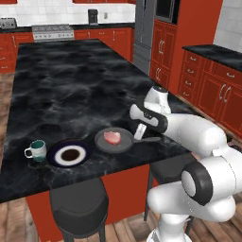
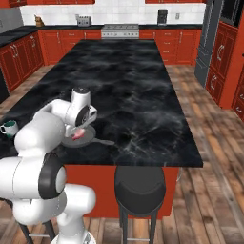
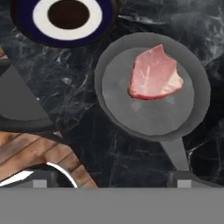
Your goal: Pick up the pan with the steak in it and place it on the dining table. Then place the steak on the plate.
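1. Above the near edge of the long black marble dining table [image 1: 71,85], the white arm is bending low, its two-finger gripper [image 1: 140,130] hanging over the handle end of the round dark grey frying pan [image 1: 106,143], jaws spread wide and empty
2. The pan is sitting on the table, carrying the pink-red raw steak [image 3: 155,75]
3. Just beside it, the navy-rimmed round plate [image 1: 55,154] is lying bare, a white-teal mug [image 1: 37,150] next to it

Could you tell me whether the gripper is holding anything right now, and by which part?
Nothing is held. The gripper is open above the pan, whose handle lies by one fingertip, ungrasped.
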{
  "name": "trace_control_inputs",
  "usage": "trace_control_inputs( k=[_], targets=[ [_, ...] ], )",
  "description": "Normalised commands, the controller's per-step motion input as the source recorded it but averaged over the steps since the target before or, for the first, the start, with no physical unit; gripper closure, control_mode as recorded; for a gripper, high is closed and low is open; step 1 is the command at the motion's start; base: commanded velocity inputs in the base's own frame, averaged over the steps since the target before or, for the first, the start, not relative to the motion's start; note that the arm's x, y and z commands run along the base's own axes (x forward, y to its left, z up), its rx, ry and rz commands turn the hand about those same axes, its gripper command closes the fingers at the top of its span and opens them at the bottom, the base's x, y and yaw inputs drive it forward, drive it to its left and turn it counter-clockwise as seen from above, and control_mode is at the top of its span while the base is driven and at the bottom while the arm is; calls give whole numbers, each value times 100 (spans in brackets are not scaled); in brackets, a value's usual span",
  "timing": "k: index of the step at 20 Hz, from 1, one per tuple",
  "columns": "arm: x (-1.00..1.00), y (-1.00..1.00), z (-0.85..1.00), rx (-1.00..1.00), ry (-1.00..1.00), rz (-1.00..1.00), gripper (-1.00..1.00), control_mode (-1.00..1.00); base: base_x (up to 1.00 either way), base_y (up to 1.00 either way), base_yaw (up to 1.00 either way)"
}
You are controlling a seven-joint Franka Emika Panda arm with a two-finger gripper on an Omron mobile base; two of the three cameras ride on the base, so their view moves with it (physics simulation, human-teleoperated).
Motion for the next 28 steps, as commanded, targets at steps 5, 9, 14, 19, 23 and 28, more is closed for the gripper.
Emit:
trace_control_inputs(
  k=[5,9,14,19,23,28],
  targets=[
    [33,71,0,-2,-2,-24,-100,-100,0,0,0],
    [51,59,-1,-2,0,-28,-100,-100,0,0,0],
    [33,23,0,0,4,-15,-100,-100,0,0,0],
    [5,0,-20,0,1,0,-100,-100,0,0,0],
    [19,0,-46,0,1,-1,-100,-100,0,0,0],
    [26,11,-39,1,1,-8,-100,-100,0,0,0]
  ],
)
